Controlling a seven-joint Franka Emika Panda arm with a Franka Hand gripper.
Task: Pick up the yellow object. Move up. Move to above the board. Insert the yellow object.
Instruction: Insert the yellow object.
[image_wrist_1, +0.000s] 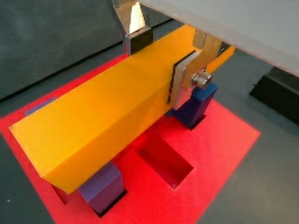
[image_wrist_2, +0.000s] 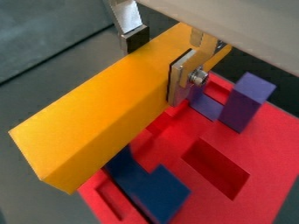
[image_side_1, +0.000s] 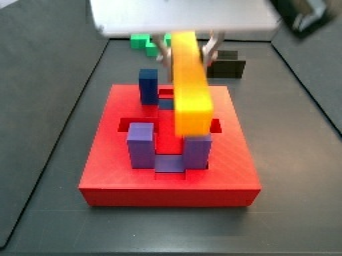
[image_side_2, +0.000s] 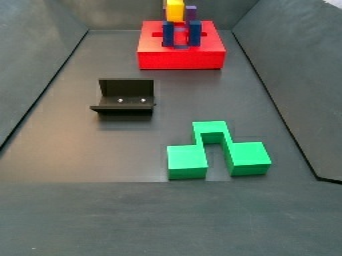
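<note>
My gripper (image_wrist_1: 162, 59) is shut on the yellow object (image_wrist_1: 100, 118), a long yellow-orange bar, with one silver finger on each long side near the middle. Both wrist views show this grip; in the other the gripper (image_wrist_2: 158, 58) holds the bar (image_wrist_2: 100, 122) the same way. The bar hangs level over the red board (image_wrist_1: 228, 140), above its blue-purple posts (image_wrist_1: 105, 188) and open slots (image_wrist_2: 216, 166). In a side view the gripper (image_side_1: 187, 45) holds the bar (image_side_1: 194, 95) lengthwise over the middle of the board (image_side_1: 120, 180), above the posts (image_side_1: 140, 145).
The dark fixture (image_side_2: 123, 97) stands on the grey floor, away from the board (image_side_2: 181, 55). A green notched block (image_side_2: 214, 150) lies farther off. Both show behind the board in a side view, the fixture (image_side_1: 230, 67) and the green block (image_side_1: 140, 43). Dark walls ring the floor.
</note>
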